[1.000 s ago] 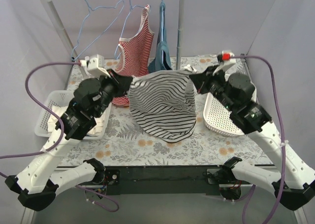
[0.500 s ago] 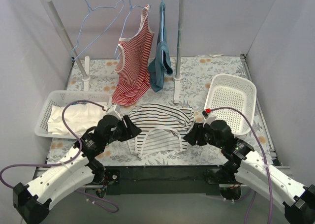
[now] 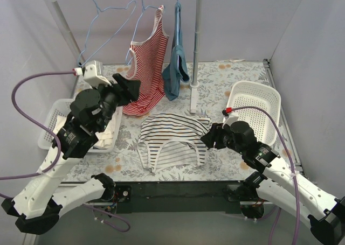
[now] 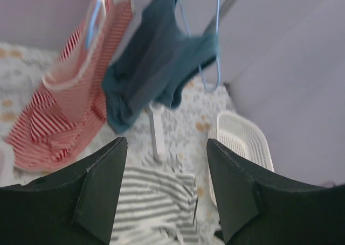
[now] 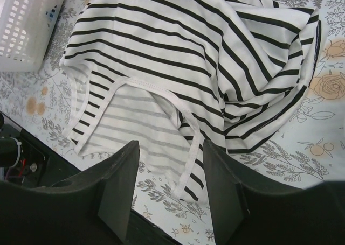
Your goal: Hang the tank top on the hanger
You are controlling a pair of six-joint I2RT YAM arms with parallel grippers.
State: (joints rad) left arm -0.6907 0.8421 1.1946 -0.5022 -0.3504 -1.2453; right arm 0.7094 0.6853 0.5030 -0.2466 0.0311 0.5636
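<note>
The tank top (image 3: 171, 140), white with thin black stripes, lies crumpled on the flowered table near the front, and nothing holds it. It also shows in the left wrist view as the tank top (image 4: 153, 202) and fills the right wrist view as the tank top (image 5: 188, 56). My right gripper (image 3: 208, 138) hangs low at its right edge. It is open, and a white-trimmed strap lies under the gap of the right gripper (image 5: 170, 148). My left gripper (image 3: 131, 88) is raised left of the top and open; the left gripper (image 4: 165, 148) holds nothing. The light-blue wire hanger (image 3: 108, 33) hangs bare on the rack at the back left.
A red-and-white striped top (image 3: 146, 67) and a blue garment (image 3: 175, 67) hang from the rack beside its white pole (image 3: 197, 46). A white basket (image 3: 269, 102) stands at the right. Another basket (image 3: 51, 126) at the left holds white cloth.
Both grippers opened and let go of the tank top, which went from held up to lying on the table. The left arm then rose toward the rack; the right stays low.
</note>
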